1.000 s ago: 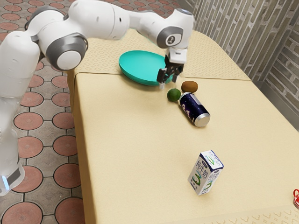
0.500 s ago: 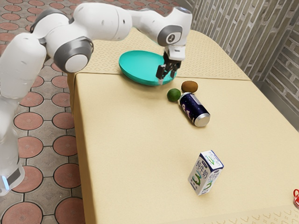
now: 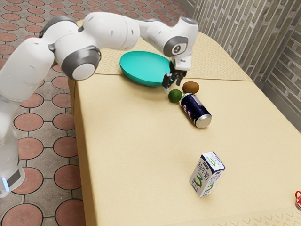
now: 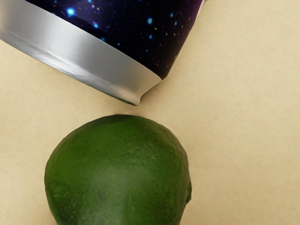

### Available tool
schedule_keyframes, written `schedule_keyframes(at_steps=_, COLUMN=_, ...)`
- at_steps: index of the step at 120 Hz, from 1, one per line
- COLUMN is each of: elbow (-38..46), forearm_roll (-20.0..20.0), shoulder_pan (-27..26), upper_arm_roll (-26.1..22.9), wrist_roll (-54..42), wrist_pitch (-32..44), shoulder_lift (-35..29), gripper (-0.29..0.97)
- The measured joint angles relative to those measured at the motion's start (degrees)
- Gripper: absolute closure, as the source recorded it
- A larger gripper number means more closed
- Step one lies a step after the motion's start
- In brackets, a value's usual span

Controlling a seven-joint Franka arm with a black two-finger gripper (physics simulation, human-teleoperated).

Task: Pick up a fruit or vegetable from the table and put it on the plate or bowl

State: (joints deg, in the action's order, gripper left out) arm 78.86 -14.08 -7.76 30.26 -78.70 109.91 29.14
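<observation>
The arm [image 3: 94, 33] is seen reaching in from the exterior view's left, over the tan table [image 3: 141, 155]. A teal plate [image 3: 141, 67] is set at the table's far side, with nothing on it. At the plate's near right rim the gripper [image 3: 171, 82] is held pointing down, its fingers spread and nothing grasped between them. Just below the gripper the lime [image 3: 175, 95] is found lying on the table, off the plate and just beside its rim. To the right of the lime a brown kiwi [image 3: 190, 87] is placed, close to it. A dark can [image 3: 196, 110] is laid on its side just beside both fruits, its silver end turned toward the viewer. In the wrist view the lime [image 4: 117, 173] is shown directly under the hand, with the can's [image 4: 93, 42] silver rim just beside it. Well apart, nearer the front, a milk carton [image 3: 207, 173] is stood upright. A small red item [image 3: 298, 199] is cut off at the right edge.
</observation>
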Motion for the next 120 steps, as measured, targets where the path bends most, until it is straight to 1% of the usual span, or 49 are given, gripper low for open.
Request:
schedule_keyframes(at_steps=42, elbow=0.08, forearm_roll=-0.68, shoulder_pan=0.02, upper_arm_roll=-0.53, wrist_roll=0.09, wrist_pitch=1.22, shoulder_lift=1.6, gripper=0.02)
schedule_keyframes(at_steps=50, elbow=0.14, forearm_roll=-0.92, shoulder_pan=0.08, upper_arm_roll=-0.55, wrist_roll=0.11, wrist_pitch=1.36, shoulder_lift=1.92, gripper=0.01)
schedule_keyframes(at_steps=120, elbow=-0.23, forearm_roll=-1.19, shoulder_pan=0.81, upper_arm_roll=-0.51, wrist_roll=0.09, wrist_pitch=2.9, shoulder_lift=3.15, gripper=0.02)
